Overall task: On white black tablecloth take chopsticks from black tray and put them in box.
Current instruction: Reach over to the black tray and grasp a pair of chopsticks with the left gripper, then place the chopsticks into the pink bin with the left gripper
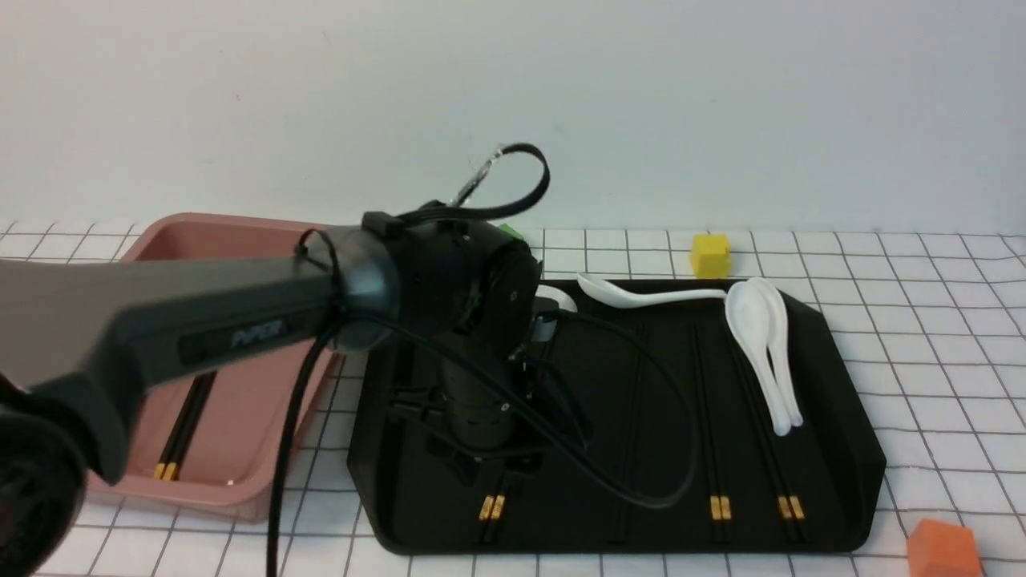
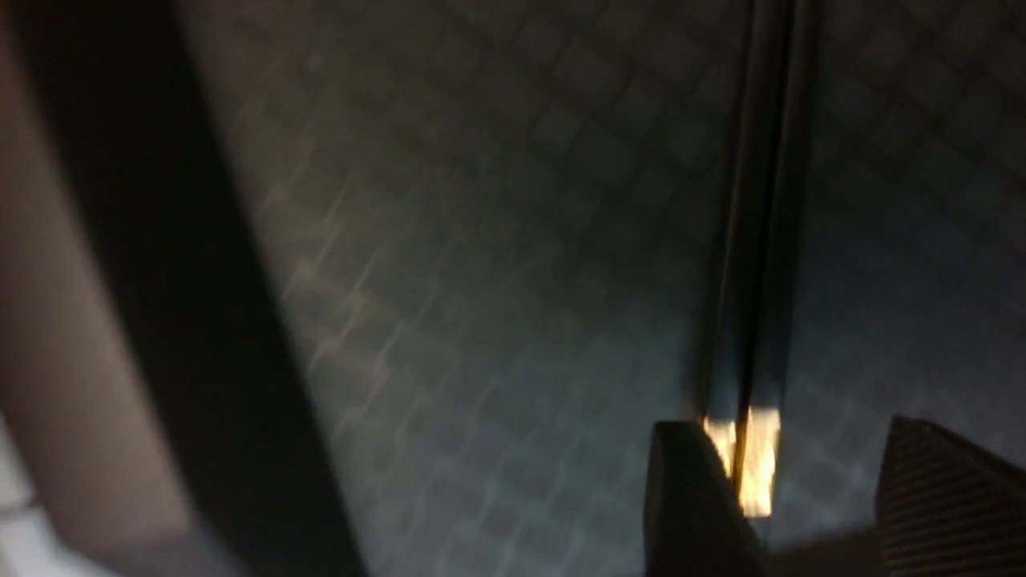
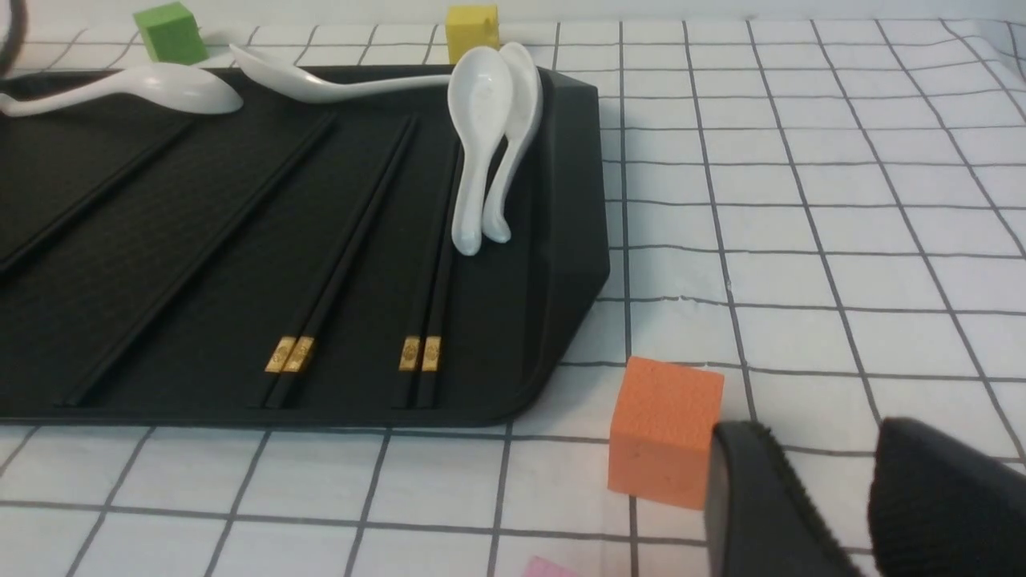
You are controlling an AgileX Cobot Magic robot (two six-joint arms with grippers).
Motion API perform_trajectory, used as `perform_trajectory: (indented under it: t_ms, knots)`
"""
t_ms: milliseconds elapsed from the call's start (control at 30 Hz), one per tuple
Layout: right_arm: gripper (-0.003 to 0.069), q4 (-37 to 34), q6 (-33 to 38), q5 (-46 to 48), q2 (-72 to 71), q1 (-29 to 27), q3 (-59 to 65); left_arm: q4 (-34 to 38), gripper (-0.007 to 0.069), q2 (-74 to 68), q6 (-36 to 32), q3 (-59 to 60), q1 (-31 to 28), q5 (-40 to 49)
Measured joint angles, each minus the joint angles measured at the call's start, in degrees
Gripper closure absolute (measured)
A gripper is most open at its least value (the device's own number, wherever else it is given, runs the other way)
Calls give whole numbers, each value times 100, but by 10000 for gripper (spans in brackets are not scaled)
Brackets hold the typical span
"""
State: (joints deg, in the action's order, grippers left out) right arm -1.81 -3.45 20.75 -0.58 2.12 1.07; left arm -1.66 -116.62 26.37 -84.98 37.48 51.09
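My left arm (image 1: 473, 401) reaches down over the left part of the black tray (image 1: 850, 449). In the left wrist view my left gripper (image 2: 809, 497) is open just above the tray. A pair of black chopsticks (image 2: 757, 240) lies between its fingers, gold band close to one finger (image 2: 689, 497). That pair's gold band shows below the wrist in the front view (image 1: 491, 507). Two more pairs (image 1: 719, 506) (image 1: 790, 506) lie on the tray's right part. One pair (image 1: 186, 425) lies in the pink box (image 1: 200, 228). My right gripper (image 3: 809, 513) is open over the tablecloth (image 3: 801, 240).
White spoons (image 1: 761, 344) lie at the tray's far right and back. An orange cube (image 3: 661, 429) stands right beside my right gripper, off the tray's near right corner. A yellow cube (image 1: 710, 255) and a green cube (image 3: 170, 32) stand behind the tray.
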Motion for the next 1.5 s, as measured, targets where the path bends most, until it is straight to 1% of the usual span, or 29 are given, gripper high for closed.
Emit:
perform_trajectory:
  t_ms: [167, 433, 533, 600, 667, 700, 867, 967, 1067, 1167, 1200, 1233, 1267, 1300, 1367, 1467, 1500]
  knots:
    - [419, 0, 0, 0, 0, 0, 0, -66, 287, -259, 0, 0, 0, -282]
    - [419, 0, 0, 0, 0, 0, 0, -128, 295, -366, 0, -53, 0, -269]
    - [419, 0, 0, 0, 0, 0, 0, -134, 356, -384, 7, -74, 0, -217]
    - [419, 0, 0, 0, 0, 0, 0, -134, 418, -384, 18, -74, 0, -193]
    - [419, 0, 0, 0, 0, 0, 0, -127, 498, -384, 24, -74, 0, -166]
    - [419, 0, 0, 0, 0, 0, 0, -127, 510, -384, 24, -79, 2, -159]
    - [419, 0, 0, 0, 0, 0, 0, -8, 503, -101, 24, -41, 2, 72]
    - [419, 0, 0, 0, 0, 0, 0, 131, 503, 667, 24, -18, 2, 226]
    - [419, 0, 0, 0, 0, 0, 0, 1, 503, 1447, 24, -18, -77, 266]
    - [419, 0, 0, 0, 0, 0, 0, -391, 503, 2173, 24, -18, -464, 449]
    - [419, 0, 0, 0, 0, 0, 0, -600, 503, 2388, 24, -18, -753, 564]
    - [419, 0, 0, 0, 0, 0, 0, -693, 503, 2471, 24, -18, -861, 643]
    - [419, 0, 0, 0, 0, 0, 0, -845, 503, 2574, 24, -18, -1283, 824]
    - [419, 0, 0, 0, 0, 0, 0, -895, 503, 2604, 24, -18, -1470, 899]
    - [419, 0, 0, 0, 0, 0, 0, -916, 503, 2588, 24, 71, -2140, 1040]
    - [419, 0, 0, 0, 0, 0, 0, -737, 503, 2410, -19, 362, -2766, 946]
    - [419, 0, 0, 0, 0, 0, 0, -708, 503, 2359, -49, 433, -2857, 880]
